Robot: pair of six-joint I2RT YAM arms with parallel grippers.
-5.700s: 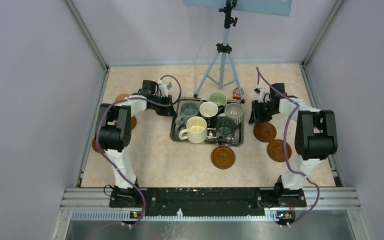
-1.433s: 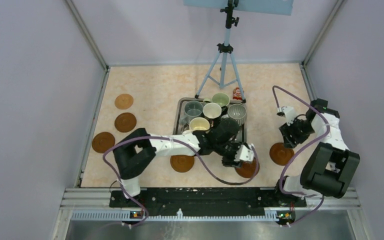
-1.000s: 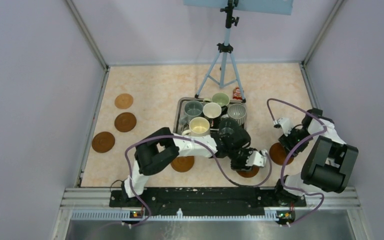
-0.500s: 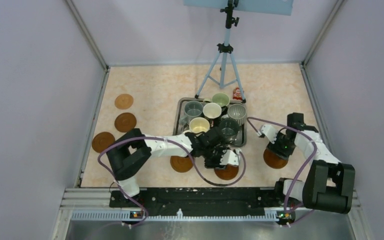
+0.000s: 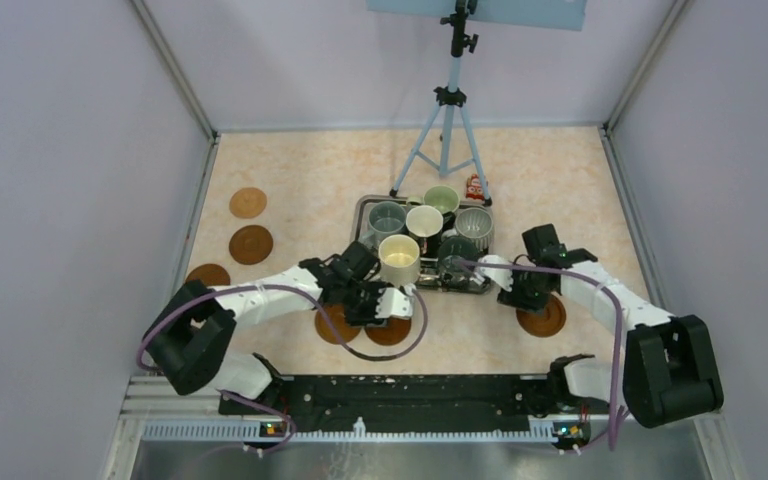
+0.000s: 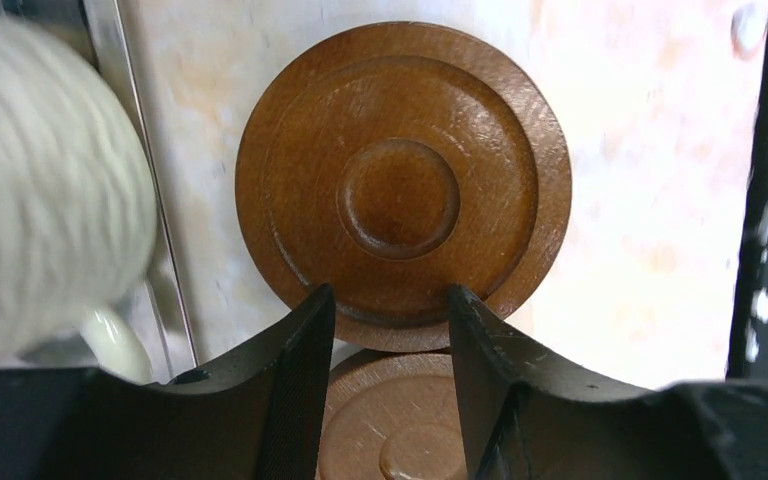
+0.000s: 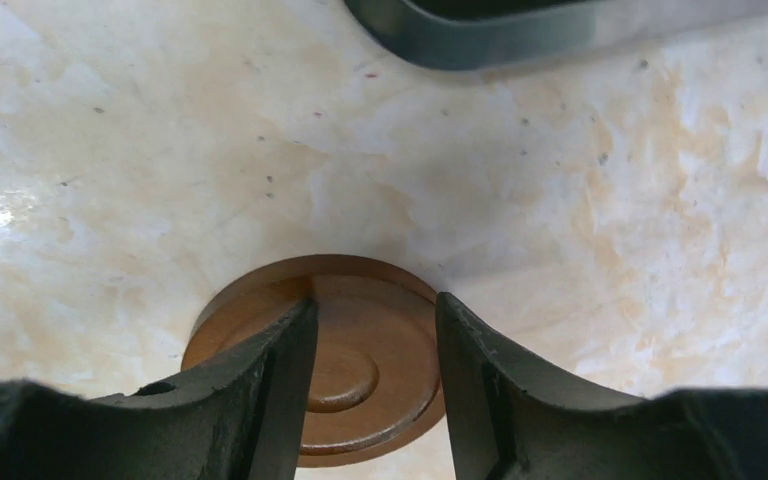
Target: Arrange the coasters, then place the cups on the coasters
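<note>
Two coasters lie side by side in front of the tray, one (image 5: 336, 326) on the left and one (image 5: 392, 331) on the right. My left gripper (image 5: 380, 303) is open, its fingertips at the near rim of the right coaster (image 6: 403, 185). The left one (image 6: 400, 440) shows between the jaws. My right gripper (image 5: 516, 296) is open and straddles another coaster (image 5: 544, 316) (image 7: 370, 370). Three more coasters (image 5: 248, 202) (image 5: 251, 244) (image 5: 207, 274) sit at the far left. The cups stand in the tray: cream (image 5: 398, 259), grey-blue (image 5: 385, 217), white (image 5: 423, 220), pale green (image 5: 441, 198), ribbed grey (image 5: 474, 224), dark teal (image 5: 455, 254).
The steel tray (image 5: 359, 212) sits mid-table; its edge shows in the left wrist view (image 6: 150, 200) and the right wrist view (image 7: 520, 40). A camera tripod (image 5: 447, 120) stands behind it, beside a small red object (image 5: 475, 187). Grey walls enclose the table.
My left arm swung left, sliding a coaster from right of centre to beside the one in front of the tray. My right gripper moved inward, and its coaster slid slightly left.
</note>
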